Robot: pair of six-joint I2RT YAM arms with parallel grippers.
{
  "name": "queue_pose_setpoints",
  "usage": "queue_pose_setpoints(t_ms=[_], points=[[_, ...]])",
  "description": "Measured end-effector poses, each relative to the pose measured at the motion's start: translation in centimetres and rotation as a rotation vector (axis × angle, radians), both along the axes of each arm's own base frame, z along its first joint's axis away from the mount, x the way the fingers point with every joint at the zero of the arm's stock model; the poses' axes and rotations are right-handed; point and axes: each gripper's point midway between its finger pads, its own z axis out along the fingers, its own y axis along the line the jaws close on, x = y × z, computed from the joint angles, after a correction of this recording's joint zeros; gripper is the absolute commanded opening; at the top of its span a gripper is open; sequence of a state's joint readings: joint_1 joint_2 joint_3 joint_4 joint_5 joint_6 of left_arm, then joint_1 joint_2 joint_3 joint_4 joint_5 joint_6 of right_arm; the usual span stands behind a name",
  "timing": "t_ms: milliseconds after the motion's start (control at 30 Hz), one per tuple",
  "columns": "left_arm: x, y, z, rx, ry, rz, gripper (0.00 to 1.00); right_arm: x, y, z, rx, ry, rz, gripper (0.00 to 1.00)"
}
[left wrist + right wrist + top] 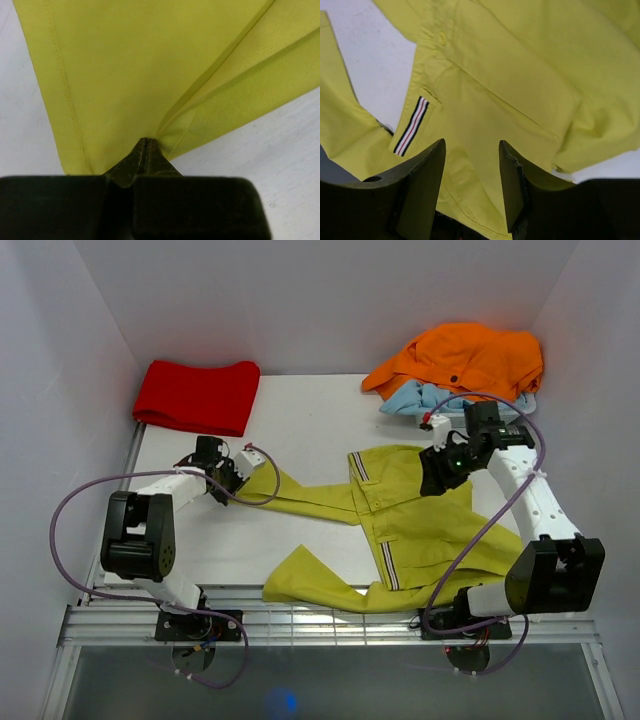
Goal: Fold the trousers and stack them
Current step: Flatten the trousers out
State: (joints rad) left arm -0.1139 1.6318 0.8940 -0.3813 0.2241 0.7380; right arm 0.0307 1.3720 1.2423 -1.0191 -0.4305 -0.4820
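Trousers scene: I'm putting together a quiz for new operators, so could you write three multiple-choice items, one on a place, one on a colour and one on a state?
1. Where does the red cloth lie? A near right; B far left; C centre.
2. What colour is the top garment of the far-right pile? A black; B purple; C orange.
3. What is the left hand doing? A shut on the trousers; B open over bare table; C gripping the red cloth.
Key: B, the top view shows it at the far left; C, orange lies over a light blue garment; A, the left wrist view shows closed fingers pinching yellow-green fabric.
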Motion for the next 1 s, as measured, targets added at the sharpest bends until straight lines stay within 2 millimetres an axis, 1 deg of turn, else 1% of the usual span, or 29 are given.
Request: queue_pose_setpoints(t_ms=[67, 100, 133, 233, 267, 300, 367, 400, 433, 467, 500, 567, 600, 633, 667, 733, 767, 800, 867, 900, 933, 1000], points=[[-0.6, 1.5, -0.1, 0.021, 0.009, 0.037, 0.0, 0.0, 2.7, -0.1, 0.015, -0.001, 0.075, 0.46], [-0.8, 1.9, -0.1, 0.02, 0.017, 0.051, 0.0, -0.1, 3.6, -0.1, 0.023, 0.001, 0.099, 0.42], [-1.0, 2.3, -0.1, 0.012, 0.026, 0.072, 0.0, -0.2, 4.6, -0.1, 0.031, 0.005, 0.128, 0.4], [-1.4, 4.0, -0.1, -0.032, 0.073, 0.168, 0.0, -0.4, 7.1, -0.2, 0.045, -0.006, 0.2, 0.4], [-1.7, 4.8, -0.1, -0.051, 0.101, 0.216, 0.0, -0.9, 8.8, -0.8, 0.036, -0.027, 0.255, 0.46], [-1.9, 4.9, -0.1, -0.063, 0.12, 0.238, 0.0, -1.9, 10.3, -1.4, 0.027, -0.034, 0.304, 0.5], [-2.1, 5.0, -0.2, -0.08, 0.156, 0.275, 0.0, -4.0, 12.4, -3.4, 0.003, -0.022, 0.369, 0.54], [-2.2, 5.0, -0.1, -0.087, 0.176, 0.294, 0.0, -5.4, 13.0, -5.1, -0.027, 0.001, 0.393, 0.54], [-2.2, 4.9, -0.1, -0.094, 0.19, 0.312, 0.0, -6.3, 13.0, -6.6, -0.061, 0.023, 0.39, 0.54], [-2.2, 5.0, -0.2, -0.099, 0.199, 0.325, 0.0, -6.7, 13.1, -7.5, -0.084, 0.031, 0.38, 0.53], [-2.3, 5.0, -0.2, -0.103, 0.21, 0.341, 0.0, -6.5, 13.7, -7.8, -0.095, 0.011, 0.368, 0.52], [-2.3, 5.0, -0.3, -0.114, 0.225, 0.362, 0.0, -6.3, 15.6, -8.2, -0.09, -0.009, 0.363, 0.54], [-2.3, 5.0, -0.3, -0.117, 0.229, 0.369, 0.0, -6.2, 16.5, -8.8, -0.099, -0.005, 0.356, 0.55], [-2.2, 5.0, -0.2, -0.12, 0.233, 0.376, 0.0, -5.6, 17.0, -9.0, -0.097, -0.015, 0.31, 0.54], [-2.3, 4.9, -0.2, -0.127, 0.242, 0.389, 0.0, -6.3, 17.5, -11.8, -0.151, 0.047, 0.315, 0.54], [-2.3, 4.9, -0.3, -0.132, 0.245, 0.397, 0.0, -5.2, 17.8, -13.9, -0.207, 0.06, 0.265, 0.45], [-2.2, 4.9, -0.2, -0.134, 0.245, 0.399, 0.0, -4.8, 17.9, -14.3, -0.226, 0.061, 0.251, 0.38], [-2.2, 4.9, -0.2, -0.135, 0.244, 0.4, 0.0, -4.4, 18.1, -14.3, -0.226, 0.045, 0.244, 0.35], [-2.2, 5.0, -0.2, -0.139, 0.245, 0.406, 0.0, -3.8, 18.0, -14.5, -0.254, 0.02, 0.228, 0.35], [-2.2, 5.0, -0.3, -0.141, 0.246, 0.408, 0.0, -3.7, 17.9, -14.6, -0.264, 0.015, 0.222, 0.33], [-2.2, 5.0, -0.3, -0.142, 0.246, 0.41, 0.0, -3.6, 17.9, -14.6, -0.27, 0.011, 0.222, 0.26], [-2.1, 5.2, -0.3, -0.145, 0.249, 0.421, 0.0, -3.2, 17.8, -14.7, -0.301, -0.009, 0.225, 0.08]])
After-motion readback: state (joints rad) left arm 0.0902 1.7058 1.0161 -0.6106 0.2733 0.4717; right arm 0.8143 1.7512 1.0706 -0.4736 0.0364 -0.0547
